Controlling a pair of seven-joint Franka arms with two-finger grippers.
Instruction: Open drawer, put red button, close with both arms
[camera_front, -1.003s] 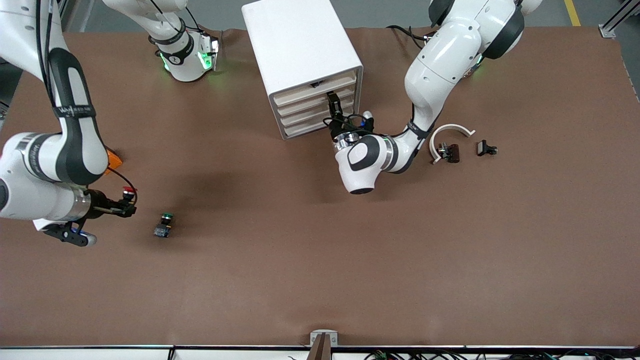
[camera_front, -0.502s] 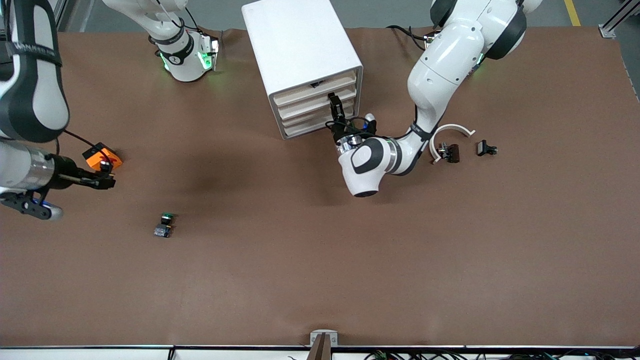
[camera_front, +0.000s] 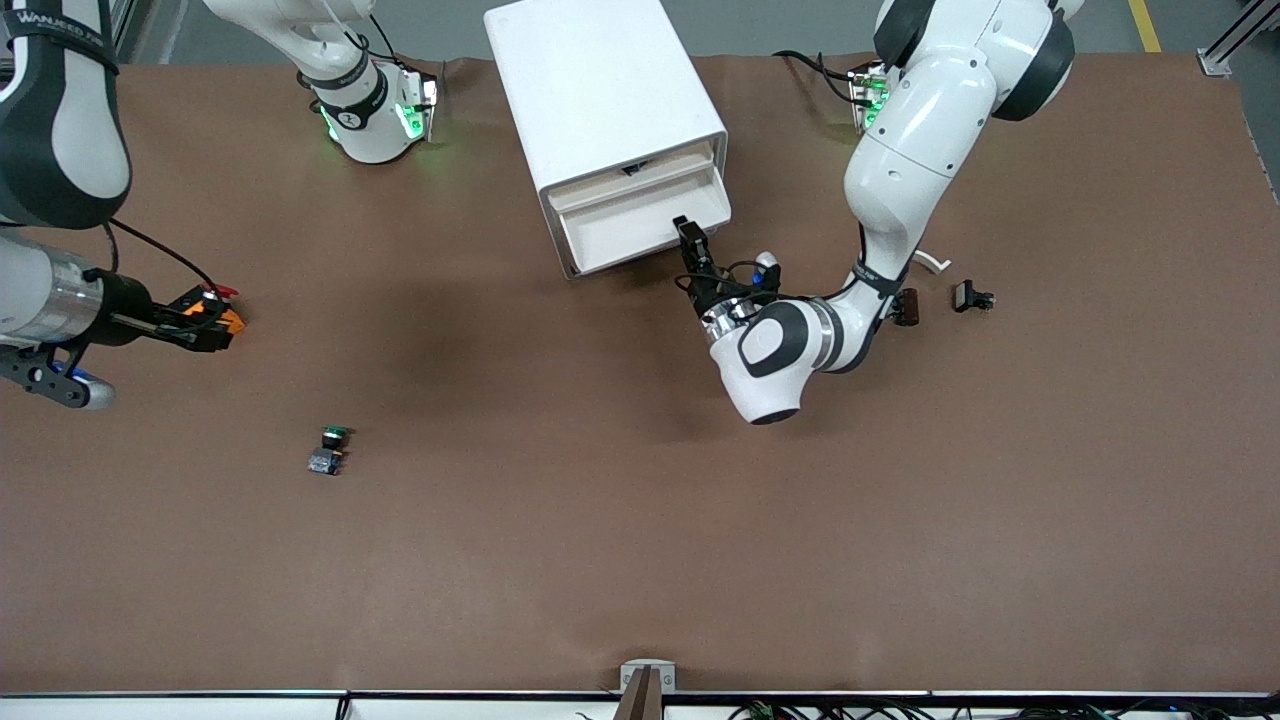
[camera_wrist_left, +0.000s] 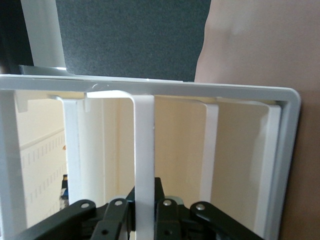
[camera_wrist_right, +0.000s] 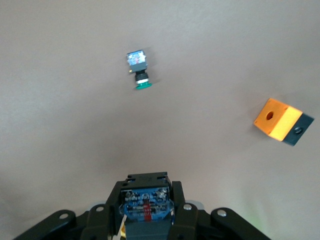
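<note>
Pulled out since the earlier frame, the drawer (camera_front: 625, 228) stood open from the cabinet (camera_front: 600, 90) in the front view, the left gripper (camera_front: 692, 243) clamped on its front edge; the right gripper (camera_front: 205, 322) had lifted the red button (camera_front: 222, 293) over the orange block (camera_front: 228, 318), above the table (camera_front: 640, 520). Left wrist view: jaws pinched the drawer's thin lip (camera_wrist_left: 144, 165). Right wrist view: jaws held the button's body (camera_wrist_right: 146, 206), the green button (camera_wrist_right: 138, 67) lying below. Small, stiff and light, it seemed best gripped by its block.
</note>
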